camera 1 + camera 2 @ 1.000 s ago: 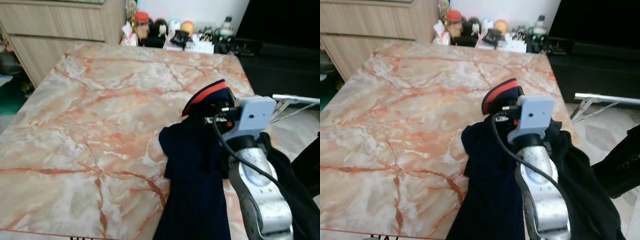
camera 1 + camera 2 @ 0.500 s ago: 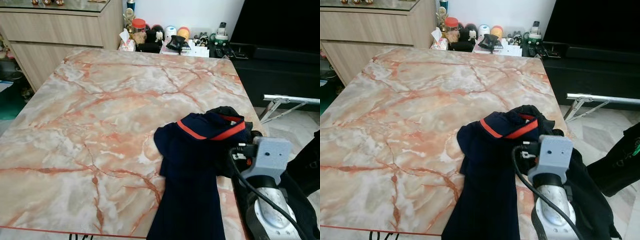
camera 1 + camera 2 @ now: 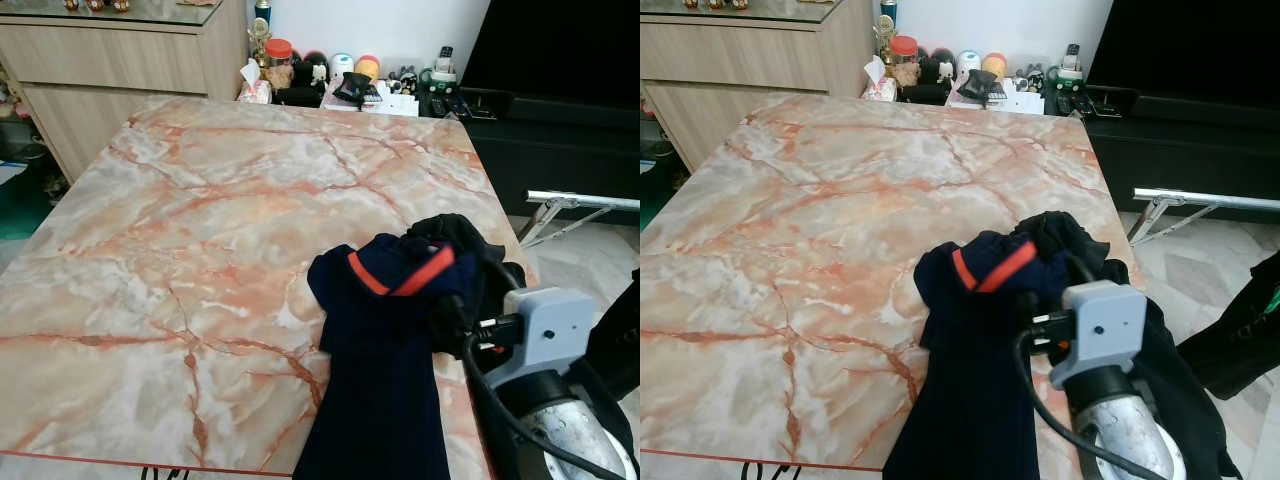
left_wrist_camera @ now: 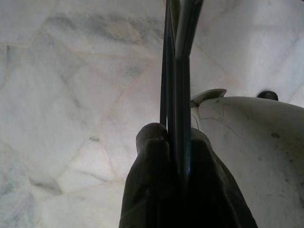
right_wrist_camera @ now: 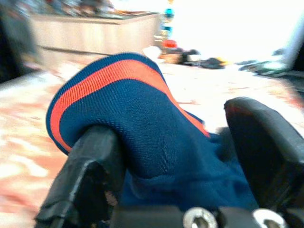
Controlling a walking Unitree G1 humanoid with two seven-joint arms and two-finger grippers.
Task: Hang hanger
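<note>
Broadly, a marbled pink surface (image 3: 180, 230) spreading from a wooden cabinet (image 3: 120, 50) at its far left to a row of small clutter (image 3: 350, 85) along the far edge, with a black TV stand (image 3: 560, 130) off the right side. Draped over the near right corner: a navy garment (image 3: 385, 380), long axis running from the near edge toward the middle, its orange-striped collar (image 3: 400, 275) bunched at the far end and a black garment (image 3: 455, 235) heaped just beyond it. Right hand (image 5: 175, 156) right at that collar, spread wide, with the navy cloth bulging between its two fingers (image 5: 85, 175); touching on one side, not clearly pinched. No plain hanger made out among the folds, so probably buried in the cloth or not there at all. Left hand (image 4: 175, 156) low by the robot's side over pale floor tiles (image 4: 71, 95), closed around thin dark rods (image 4: 176, 71), possibly a hanger's wire, pointing away along the fingers. Judged from this, right arm far nearer the garment; collar lying straight ahead of that hand, so any coming move turns on closing there.
</note>
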